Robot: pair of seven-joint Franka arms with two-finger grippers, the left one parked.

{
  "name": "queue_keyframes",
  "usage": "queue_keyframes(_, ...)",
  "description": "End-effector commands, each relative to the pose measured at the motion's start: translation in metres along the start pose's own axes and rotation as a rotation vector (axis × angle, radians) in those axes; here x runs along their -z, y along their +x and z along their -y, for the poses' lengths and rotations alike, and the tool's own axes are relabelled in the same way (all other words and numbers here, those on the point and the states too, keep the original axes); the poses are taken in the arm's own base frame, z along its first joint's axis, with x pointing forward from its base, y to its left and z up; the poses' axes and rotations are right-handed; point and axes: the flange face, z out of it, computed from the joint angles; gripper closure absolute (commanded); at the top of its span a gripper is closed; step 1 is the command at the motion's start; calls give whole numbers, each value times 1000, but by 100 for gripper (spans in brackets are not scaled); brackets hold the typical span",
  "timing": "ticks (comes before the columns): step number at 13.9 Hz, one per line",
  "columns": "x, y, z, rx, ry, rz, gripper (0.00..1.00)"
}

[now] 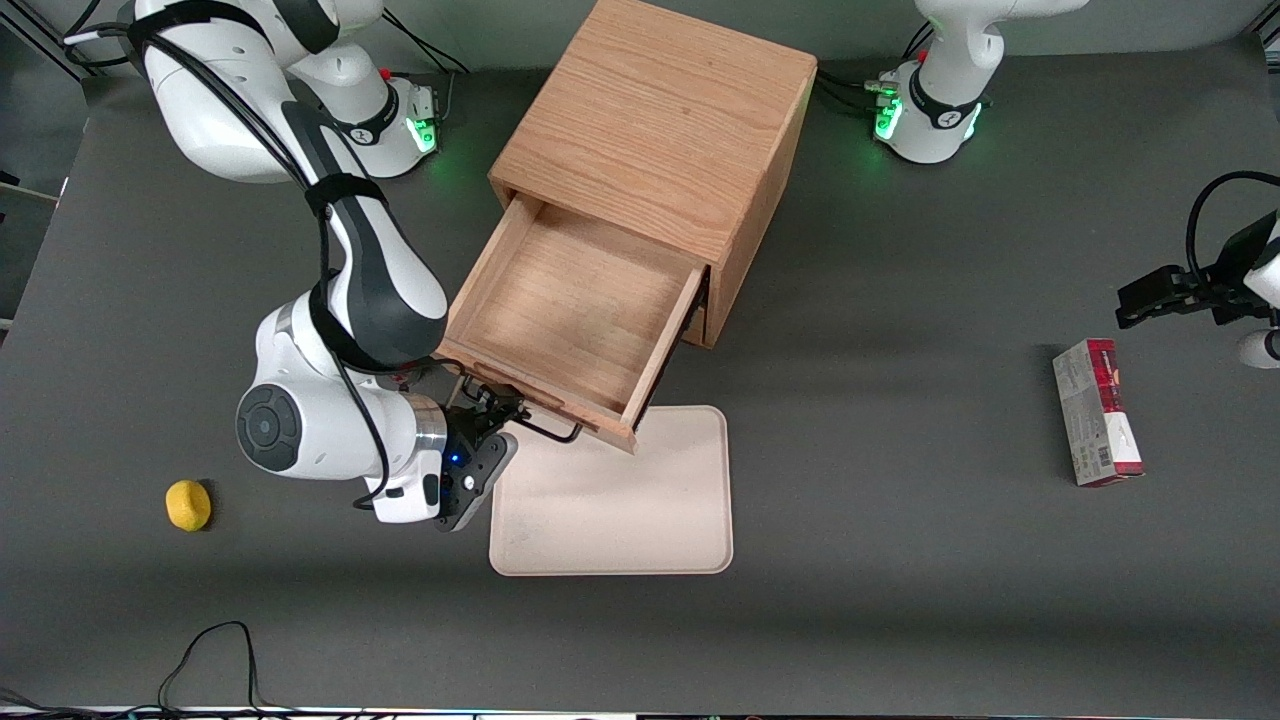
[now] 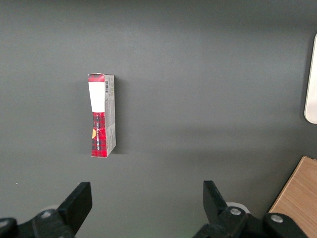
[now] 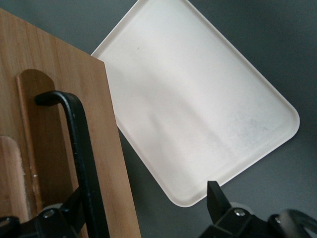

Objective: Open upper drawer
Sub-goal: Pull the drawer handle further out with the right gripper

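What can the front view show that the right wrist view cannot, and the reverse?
Of the two, only the front view shows the upper drawer pulled open and empty, the cabinet, a yellow object and a red box. Only the right wrist view shows the black handle up close, passing between the open jaws of the gripper. Both show the cream tray and the drawer front.

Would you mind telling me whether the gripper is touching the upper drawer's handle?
Cannot tell: the right wrist view shows the gripper straddling the upper drawer's handle, contact unclear.
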Motion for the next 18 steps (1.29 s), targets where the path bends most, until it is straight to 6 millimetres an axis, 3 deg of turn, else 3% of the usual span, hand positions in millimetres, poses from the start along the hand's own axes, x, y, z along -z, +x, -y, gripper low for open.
queue_keyframes(1,1,5,-9,14,-2,-16,0)
queue_keyframes(8,1,-1,-22,-6,4,-19,0)
queue_keyframes(12,2,-2,-18,-4,16,-5,0)
queue_keyframes(15,21,2,-11,7,24,0,0)
queue_keyframes(18,27,2,-7,14,38,9,0)
